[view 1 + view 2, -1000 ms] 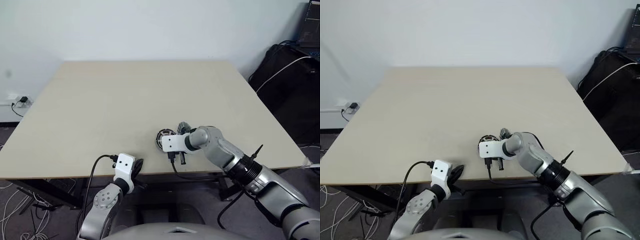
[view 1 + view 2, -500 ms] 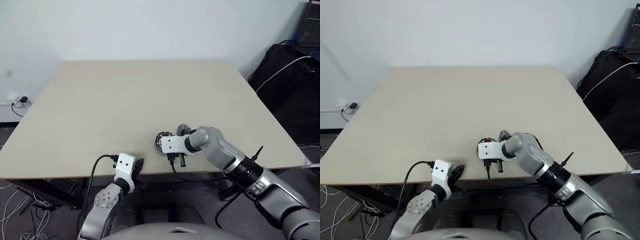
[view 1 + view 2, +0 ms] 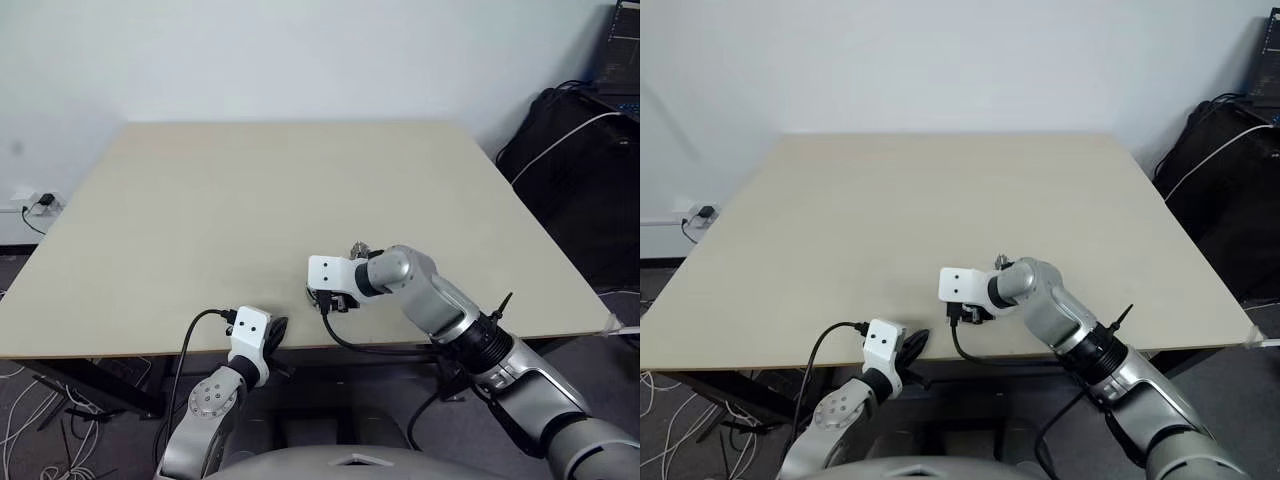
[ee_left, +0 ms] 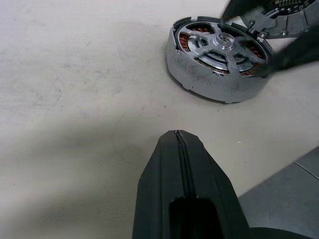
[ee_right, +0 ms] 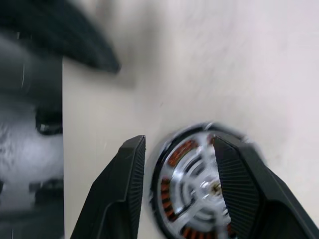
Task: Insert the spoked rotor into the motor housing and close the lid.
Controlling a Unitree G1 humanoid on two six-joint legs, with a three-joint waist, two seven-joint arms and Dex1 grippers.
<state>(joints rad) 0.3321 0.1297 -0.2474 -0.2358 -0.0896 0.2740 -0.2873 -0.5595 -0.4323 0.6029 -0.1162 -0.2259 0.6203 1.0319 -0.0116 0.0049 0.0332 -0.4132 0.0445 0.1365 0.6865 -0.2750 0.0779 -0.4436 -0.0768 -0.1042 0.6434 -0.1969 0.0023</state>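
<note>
The left tool (image 4: 182, 164) is low at the near side, its two fingers pressed together. The right arm bends inward; the right tool (image 5: 179, 169) points downward with fingers parted.

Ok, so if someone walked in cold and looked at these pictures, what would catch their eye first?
Probably the motor housing near the table's front edge, its copper windings showing behind the spoked rotor seated in it. The right gripper hangs just above it with jaws apart, straddling its rim. The left gripper, jaws shut, rests at the table's near edge, apart from the housing.
</note>
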